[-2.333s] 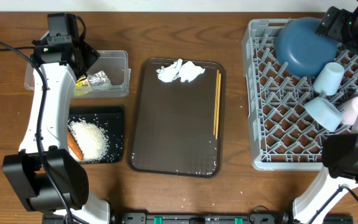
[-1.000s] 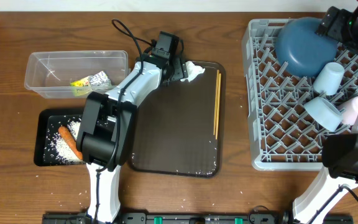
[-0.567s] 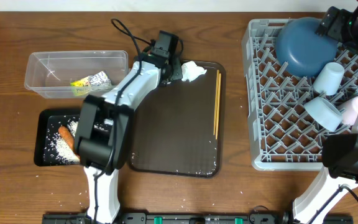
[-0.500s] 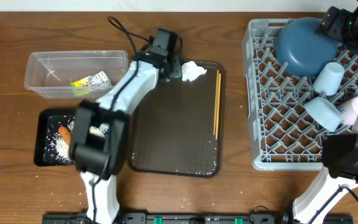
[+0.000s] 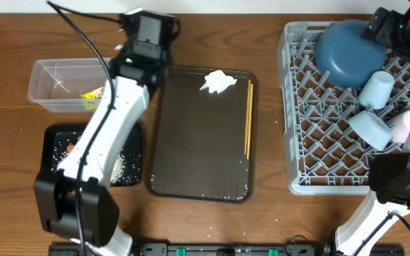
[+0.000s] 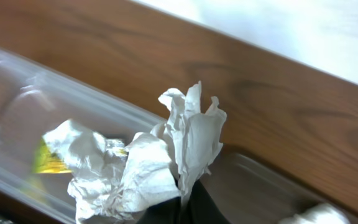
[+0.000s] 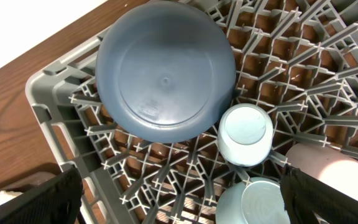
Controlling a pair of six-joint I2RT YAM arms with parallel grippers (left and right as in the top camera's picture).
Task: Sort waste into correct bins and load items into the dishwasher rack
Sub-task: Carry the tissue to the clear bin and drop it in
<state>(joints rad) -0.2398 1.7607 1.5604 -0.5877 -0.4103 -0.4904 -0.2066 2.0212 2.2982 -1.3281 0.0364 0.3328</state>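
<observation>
My left gripper (image 6: 185, 204) is shut on a crumpled white tissue (image 6: 148, 168), held above the table between the clear tub (image 6: 17, 118) and the brown tray's corner. The yellow-green wrapper (image 5: 91, 94) lies in the tub (image 5: 62, 85). In the overhead view the wrist hides the fingers. More tissue (image 5: 218, 82) and the chopsticks (image 5: 248, 117) lie on the brown tray. Rice (image 5: 119, 165) is in the black tray (image 5: 130, 131). My right gripper (image 7: 179, 199) is open above the grey rack (image 5: 297, 142), over the blue bowl (image 7: 165, 71) and cups (image 7: 246, 134).
The brown serving tray (image 5: 198, 156) lies in the middle of the table, with scattered rice grains at its near edge. The rack also holds two light blue cups (image 5: 369, 126) and a pale pink one (image 5: 404, 126). My left arm crosses over the black tray.
My left gripper shut on one piece of tissue on the brown tray, lifted it and swung left toward the clear tub. One piece stays on the tray. The right arm is unmoved.
</observation>
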